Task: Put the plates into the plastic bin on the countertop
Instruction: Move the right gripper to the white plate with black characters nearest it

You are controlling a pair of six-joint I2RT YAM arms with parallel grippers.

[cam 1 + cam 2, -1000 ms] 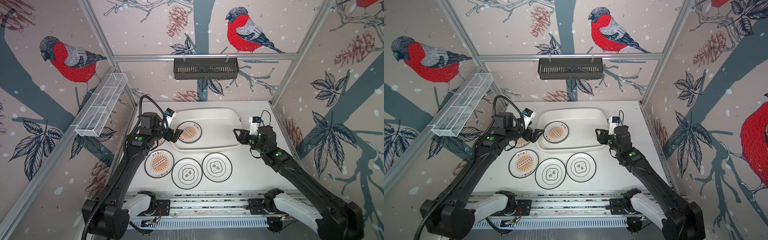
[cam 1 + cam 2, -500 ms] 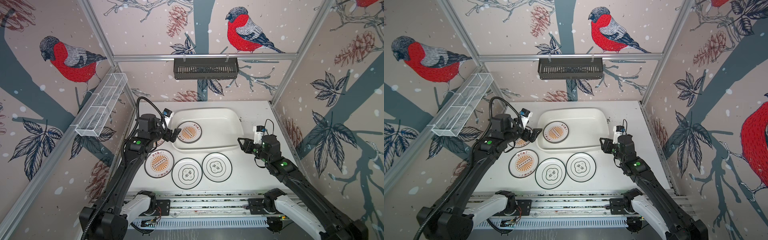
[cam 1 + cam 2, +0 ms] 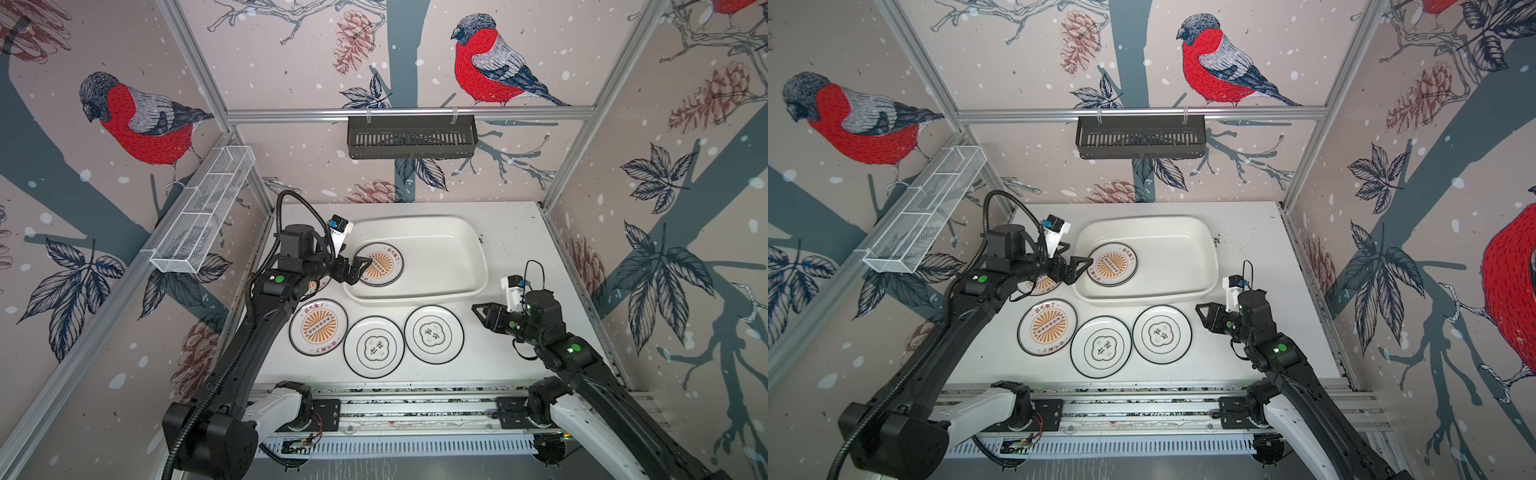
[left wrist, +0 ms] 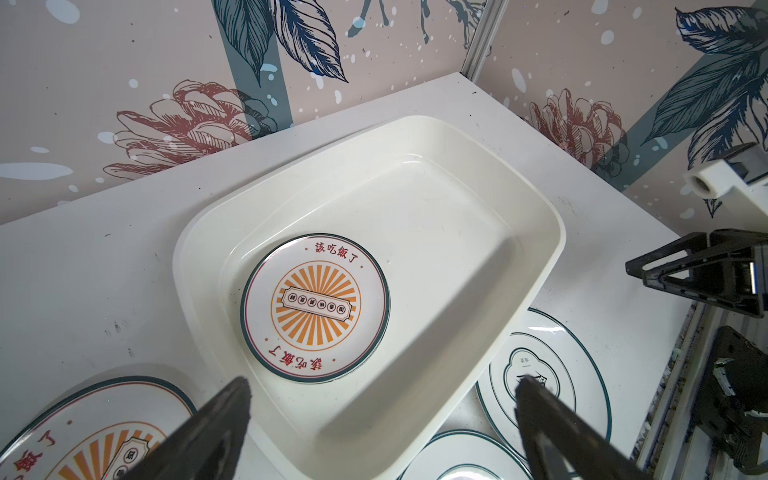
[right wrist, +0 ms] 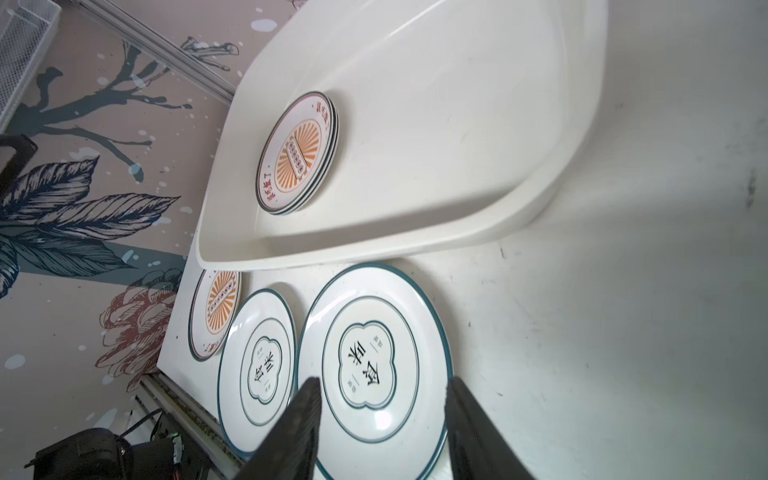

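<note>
Your left pincer (image 3: pixel 360 270) hangs released, jaws wide and empty, high over the left rim of the plastic bin (image 3: pixel 440 257). It is well above the stack of sunburst plates (image 3: pixel 380 264) lying inside the bin at that end. On the table (image 3: pixel 511 232), a half-hidden sunburst plate (image 3: pixel 318 286) lies off the bin's left rim under that arm. A second sunburst plate (image 3: pixel 318 327) lies by the bin's near left corner. Along the bin's near side sit the middle emblem plate (image 3: pixel 374 347) and the right emblem plate (image 3: pixel 433 334).

Your right pincer (image 3: pixel 478 311), off the bin's near right corner, is unclenched, grasping nothing, and aimed at the right emblem plate's edge. That plate lies flat, so bring one finger low along the table and slip it under the lip. Clench on the rim only, then lift above the bin wall before letting go.
</note>
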